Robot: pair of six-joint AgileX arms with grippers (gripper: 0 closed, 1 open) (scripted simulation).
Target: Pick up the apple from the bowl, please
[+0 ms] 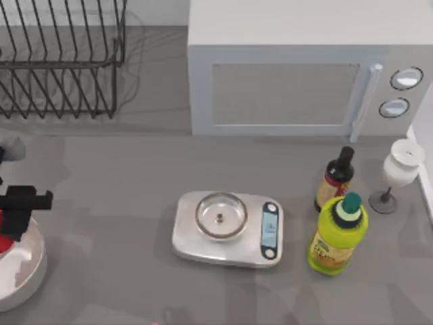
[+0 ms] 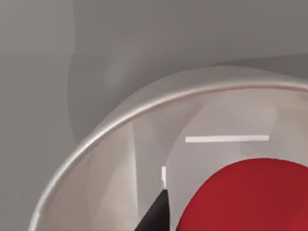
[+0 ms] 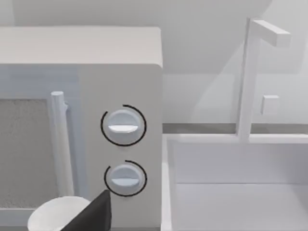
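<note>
The bright-red apple (image 1: 5, 238) lies inside the wide white-pinkish bowl (image 1: 27, 281) at the table's left edge. My left gripper (image 1: 19, 210) hangs directly over the apple, reaching down into the bowl. In the left wrist view the apple (image 2: 250, 197) looms large inside the bowl's thick rim (image 2: 120, 118). One dark fingertip (image 2: 156, 214) stands right against the apple's side, and the gripper looks shut on it. A dark part of my right gripper (image 3: 91, 216) points at the microwave's knobs.
A silver scale (image 1: 226, 229) with a steel dish sits mid-table. A dark bottle (image 1: 336, 179), a green bottle (image 1: 338, 233) and a wine glass (image 1: 399, 172) stand at the right. The microwave (image 1: 304, 68) and a wire rack (image 1: 61, 57) line the back.
</note>
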